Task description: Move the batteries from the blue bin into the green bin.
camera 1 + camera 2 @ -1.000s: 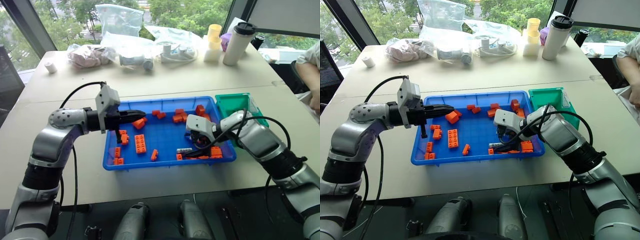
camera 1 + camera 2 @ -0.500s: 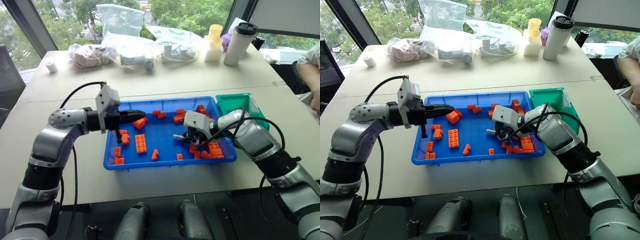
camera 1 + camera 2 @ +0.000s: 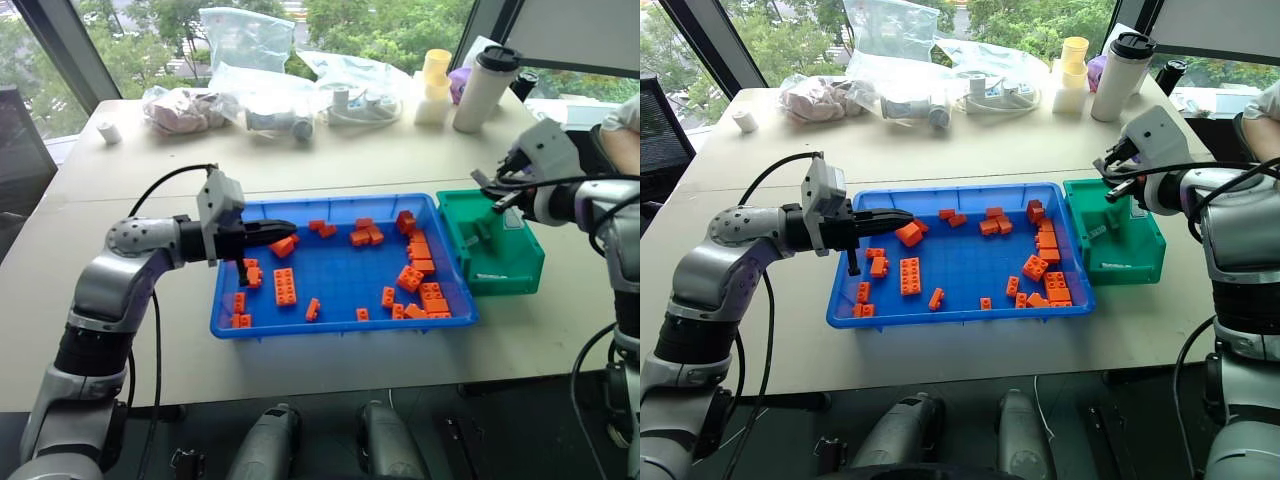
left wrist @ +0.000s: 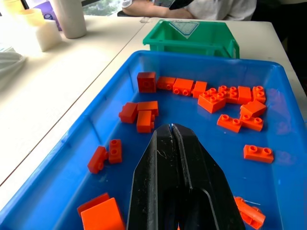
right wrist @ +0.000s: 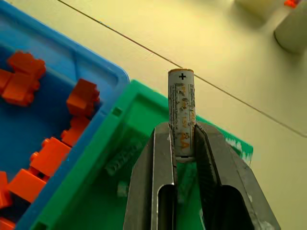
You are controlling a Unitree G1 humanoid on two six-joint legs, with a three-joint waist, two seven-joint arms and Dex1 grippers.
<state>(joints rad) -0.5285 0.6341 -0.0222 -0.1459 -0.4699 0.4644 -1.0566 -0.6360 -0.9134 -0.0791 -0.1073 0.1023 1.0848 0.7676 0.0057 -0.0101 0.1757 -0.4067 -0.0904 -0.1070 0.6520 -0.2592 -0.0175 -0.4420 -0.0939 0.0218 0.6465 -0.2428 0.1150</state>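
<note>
R gripper point(image 5: 184, 139) clamps battery point(image 5: 181, 112) above green bin point(image 3: 1120, 255) for drop; L gripper point(image 4: 172, 132) closed, empty, over blue bin point(image 3: 850, 320).

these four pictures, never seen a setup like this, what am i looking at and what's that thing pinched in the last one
It is a two-armed robot at a pale table, photographed at one moment. The two wide pictures come from cameras in its head, looking down over its arms. The other two come from a camera on each wrist, looking along that arm's claw.

On the table sits a wide, shallow bright blue plastic tray scattered with orange studded toy bricks. Beside it stands a smaller, deeper teal-green plastic bin.

The left claw is shut and empty, poised over the tray. The right claw pinches a thin silver-grey cylindrical battery, plus end outward, above the green bin.

At the far end are clear plastic bags and a white tumbler with a dark lid.
</note>
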